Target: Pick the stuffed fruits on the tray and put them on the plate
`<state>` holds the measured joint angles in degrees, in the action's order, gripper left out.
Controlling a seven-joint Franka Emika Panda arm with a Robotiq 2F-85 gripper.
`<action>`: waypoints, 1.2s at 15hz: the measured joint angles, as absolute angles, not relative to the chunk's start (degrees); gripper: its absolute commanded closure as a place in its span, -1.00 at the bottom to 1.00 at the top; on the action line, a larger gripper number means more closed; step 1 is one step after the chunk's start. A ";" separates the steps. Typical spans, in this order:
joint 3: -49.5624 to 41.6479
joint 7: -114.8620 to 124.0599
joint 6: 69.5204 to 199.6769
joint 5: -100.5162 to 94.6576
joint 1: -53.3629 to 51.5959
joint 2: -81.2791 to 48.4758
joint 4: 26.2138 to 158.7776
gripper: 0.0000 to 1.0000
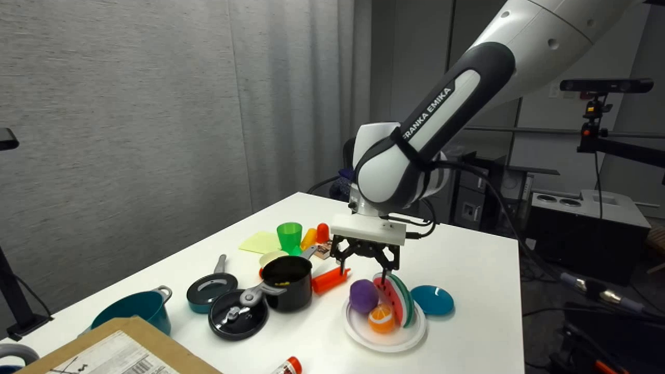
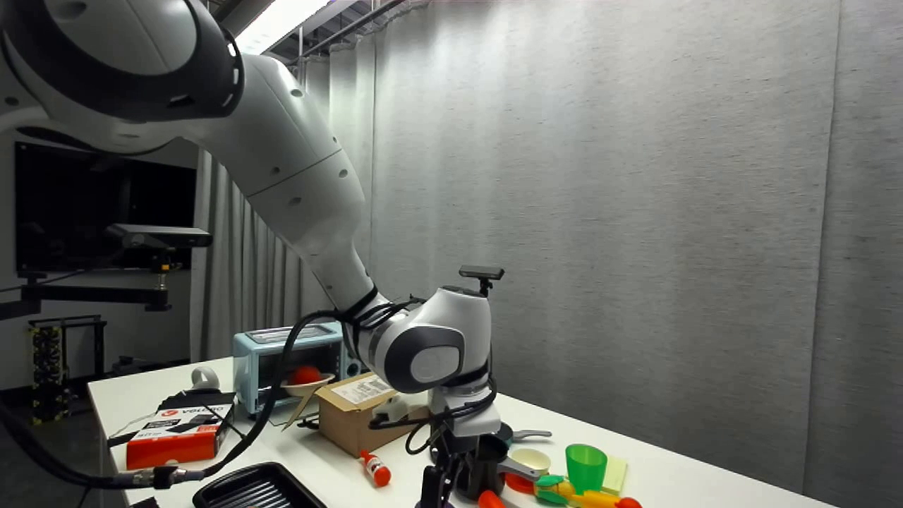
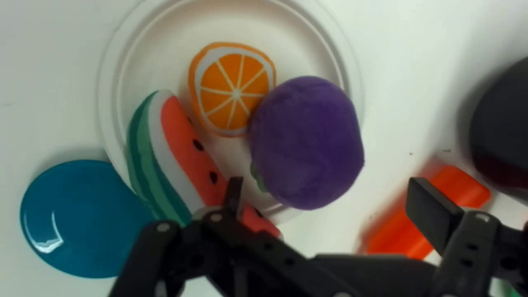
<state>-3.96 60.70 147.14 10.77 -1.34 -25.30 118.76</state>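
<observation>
Two black fingers (image 3: 431,211) stand spread well apart on the black-and-white gripper (image 1: 363,276), pointing down and grasping nothing! Read the wrist view as a clock centred on the flat, round, plain white plate (image 3: 165,57): dead in the middle lies the slice-printed orange plush citrus (image 3: 234,91); at four o'clock, just beside it, the round, green-leafed purple plush fruit (image 3: 307,142); and at seven, the red-and-green plush watermelon slice (image 3: 175,163), its tip overlapping the rim. One fingertip overlaps that watermelon slice too; whether they touch, I cannot tell. Off the plate, between seven and eight, there's the glossy round blue dish (image 3: 84,218), just beside the rim, and at four the orange-red plastic squeeze bottle (image 3: 396,234), partly hidden by the other finger. Over to an exterior view: the round, grey-handled black pot (image 1: 288,292) stands at ten o'clock from the plate, and the green plastic cup (image 1: 289,237) farther out, between ten and eleven. And in an exterior view, the black rectangular ribbed tray (image 2: 262,485) sits at nine o'clock from the gripper, cut off by the view's lower edge.
</observation>
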 measured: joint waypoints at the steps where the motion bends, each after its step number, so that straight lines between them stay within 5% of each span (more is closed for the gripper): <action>1: -2.70 57.34 145.90 13.51 0.22 -24.42 118.30 -1.00; 8: -2.30 40.07 118.59 16.14 3.47 -16.96 113.95 -1.00; 18: -2.72 39.61 118.10 17.78 3.25 -17.44 113.80 -1.00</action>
